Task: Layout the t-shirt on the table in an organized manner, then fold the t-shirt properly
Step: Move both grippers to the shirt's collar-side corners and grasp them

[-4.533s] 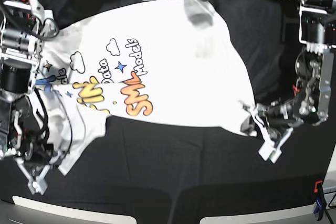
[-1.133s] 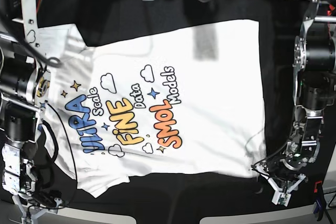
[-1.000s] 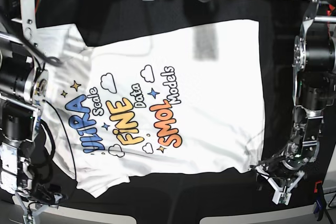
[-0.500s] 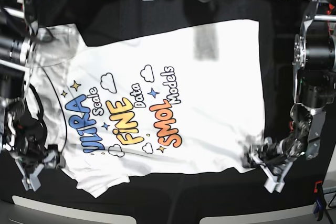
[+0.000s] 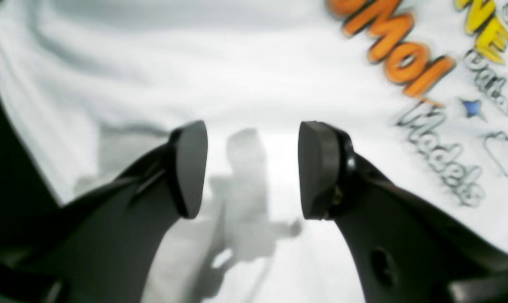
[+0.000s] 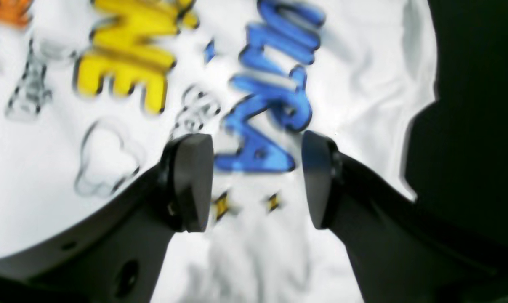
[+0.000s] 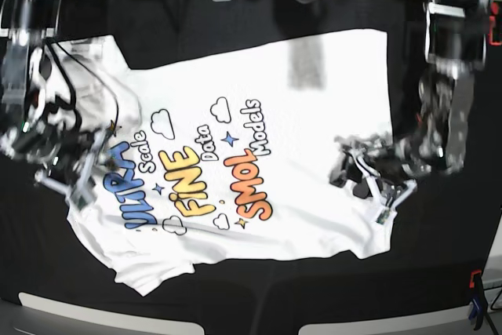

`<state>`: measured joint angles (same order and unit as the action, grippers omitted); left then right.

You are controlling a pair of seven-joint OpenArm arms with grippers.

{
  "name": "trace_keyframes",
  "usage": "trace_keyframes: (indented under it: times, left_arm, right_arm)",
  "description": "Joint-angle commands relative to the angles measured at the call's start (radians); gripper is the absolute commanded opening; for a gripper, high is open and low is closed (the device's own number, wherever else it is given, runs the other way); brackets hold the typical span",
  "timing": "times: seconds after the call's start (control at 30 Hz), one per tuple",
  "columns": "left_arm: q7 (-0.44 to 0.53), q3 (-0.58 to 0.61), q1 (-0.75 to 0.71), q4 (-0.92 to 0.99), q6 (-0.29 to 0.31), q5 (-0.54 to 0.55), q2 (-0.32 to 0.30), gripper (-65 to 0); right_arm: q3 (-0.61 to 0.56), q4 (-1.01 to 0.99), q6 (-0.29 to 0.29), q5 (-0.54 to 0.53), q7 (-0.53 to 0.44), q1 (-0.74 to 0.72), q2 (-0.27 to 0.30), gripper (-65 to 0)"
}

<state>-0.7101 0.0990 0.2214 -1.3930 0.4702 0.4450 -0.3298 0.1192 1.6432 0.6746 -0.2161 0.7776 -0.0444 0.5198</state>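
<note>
White t-shirt (image 7: 314, 115) inside black table (image 7: 259, 288) margins

The white short-sleeved cotton t-shirt (image 7: 259, 147) lay spread print-up across the middle of the frame, blue, yellow and orange words running diagonally, one sleeve at the upper left, hem along the right. Beneath it the wide black-clothed table (image 7: 235, 304) showed wrinkled.

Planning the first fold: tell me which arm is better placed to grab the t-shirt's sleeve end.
Right. The right gripper hovers open over the blue print beside the sleeves of the t-shirt, while the left gripper hovers open near the hem, at the opposite end.
</note>
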Motion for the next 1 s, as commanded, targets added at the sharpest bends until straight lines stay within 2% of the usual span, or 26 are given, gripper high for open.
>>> trace_keyframes:
  times: [0.0, 0.2, 0.33, 0.4, 0.5, 0.53, 0.6, 0.73, 0.87, 0.9, 0.97]
  left_arm:
    - [0.025, -0.006, -0.020, -0.096, -0.010, 0.008, -0.008, -33.4]
    - [0.014, -0.006, -0.286, -0.533, -0.032, -0.072, -0.008, -33.4]
    - [-0.059, -0.006, -0.426, -0.729, -0.109, -0.077, -0.008, -33.4]
    - [-0.068, -0.006, -0.488, -0.790, -0.129, -0.077, -0.008, -33.4]
    - [-0.068, -0.006, -0.560, -0.837, -0.129, -0.077, -0.008, -33.4]
    - [-0.068, -0.006, -0.578, -0.842, -0.128, -0.077, -0.008, -33.4]
    - [-0.068, -0.006, -0.604, -0.843, -0.127, -0.077, -0.006, -33.4]
    - [-0.072, -0.006, -0.626, -0.842, -0.128, -0.077, -0.002, -33.4]
    - [-0.071, -0.006, -0.623, -0.842, -0.127, -0.077, -0.003, -33.4]
    - [-0.070, -0.006, -0.623, -0.842, -0.127, -0.077, -0.003, -33.4]
    - [-0.067, -0.006, -0.620, -0.842, -0.127, -0.077, -0.003, -33.4]
  right_arm:
    - [0.012, 0.057, -0.001, 0.018, -0.017, 0.018, 0.018, -32.5]
    - [0.042, 0.292, -0.001, 0.153, -0.017, 0.275, 0.018, -32.5]
    - [0.107, 0.406, -0.002, 0.250, -0.024, 0.449, 0.019, -32.5]
    - [0.157, 0.425, -0.003, 0.263, -0.034, 0.521, 0.029, -32.5]
    - [0.220, 0.428, -0.010, 0.265, -0.036, 0.623, 0.058, -32.5]
    - [0.233, 0.428, -0.033, 0.261, -0.036, 0.659, 0.071, -32.5]
    - [0.232, 0.428, -0.063, 0.244, -0.036, 0.729, 0.103, -32.5]
    - [0.185, 0.426, -0.068, 0.260, -0.022, 0.845, 0.175, -32.5]
    - [0.128, 0.419, -0.209, 0.391, -0.041, 0.876, 0.207, -32.5]
    - [0.115, 0.415, -0.230, 0.412, -0.047, 0.873, 0.209, -32.5]
    - [0.086, 0.404, -0.232, 0.431, -0.048, 0.873, 0.209, -32.5]
